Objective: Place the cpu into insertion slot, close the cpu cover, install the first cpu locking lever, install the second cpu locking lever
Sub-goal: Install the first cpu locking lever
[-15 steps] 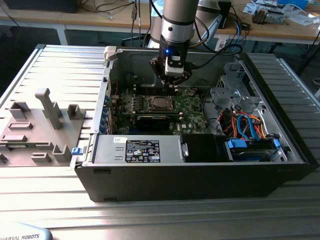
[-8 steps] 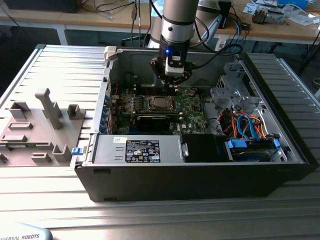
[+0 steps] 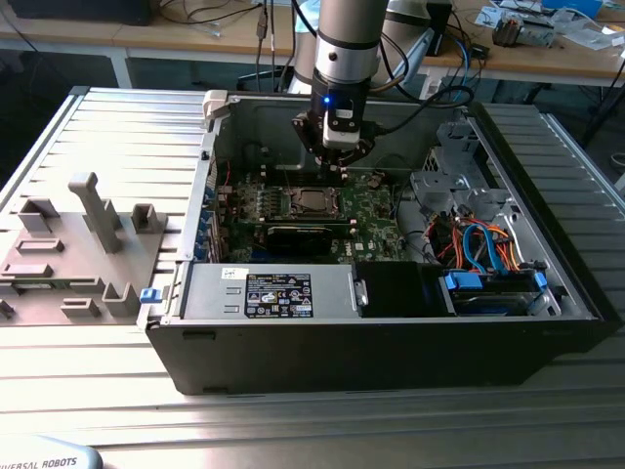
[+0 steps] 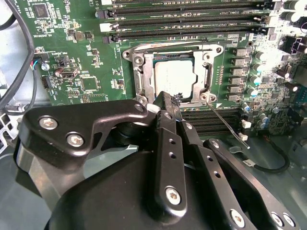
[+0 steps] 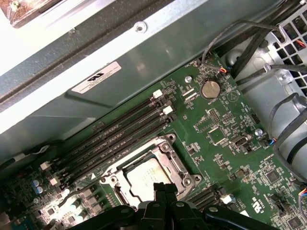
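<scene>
cpu (image 4: pixel 173 79), a dull silver square, sits framed by the cpu cover (image 4: pixel 144 72), pincer (image 4: pixel 167 99) closed on nothing.

The cpu (image 4: pixel 175 79), a dull silver square, lies flat in the insertion slot (image 3: pixel 299 203), which sits just above the centre of the exterior view, on the green board. The cpu cover (image 4: pixel 144 72), a silvery frame with a square opening, appears to lie flat around the chip. A thin locking lever (image 4: pixel 226 122) juts slantwise from one corner of the frame, seemingly unlatched.
</scene>
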`<action>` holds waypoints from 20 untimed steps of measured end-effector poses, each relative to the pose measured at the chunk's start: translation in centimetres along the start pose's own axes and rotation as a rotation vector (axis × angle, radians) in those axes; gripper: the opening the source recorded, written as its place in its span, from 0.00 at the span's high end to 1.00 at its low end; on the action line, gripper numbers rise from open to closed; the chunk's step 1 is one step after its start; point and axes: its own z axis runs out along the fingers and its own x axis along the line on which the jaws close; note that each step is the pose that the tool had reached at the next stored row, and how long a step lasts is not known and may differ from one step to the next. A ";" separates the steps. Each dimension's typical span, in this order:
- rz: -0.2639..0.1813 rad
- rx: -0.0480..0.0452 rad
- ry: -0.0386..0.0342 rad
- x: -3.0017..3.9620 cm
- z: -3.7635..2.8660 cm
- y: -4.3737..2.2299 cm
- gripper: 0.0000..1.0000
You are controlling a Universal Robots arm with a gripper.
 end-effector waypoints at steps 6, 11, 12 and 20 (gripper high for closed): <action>-0.005 0.0000 0.0000 0.00 0.00 0.00 0.89; -0.007 0.0002 0.0000 0.00 0.00 0.00 0.89; -0.008 0.0001 0.0000 0.00 0.00 0.00 0.89; -0.012 0.0003 0.0000 0.00 0.00 0.00 0.89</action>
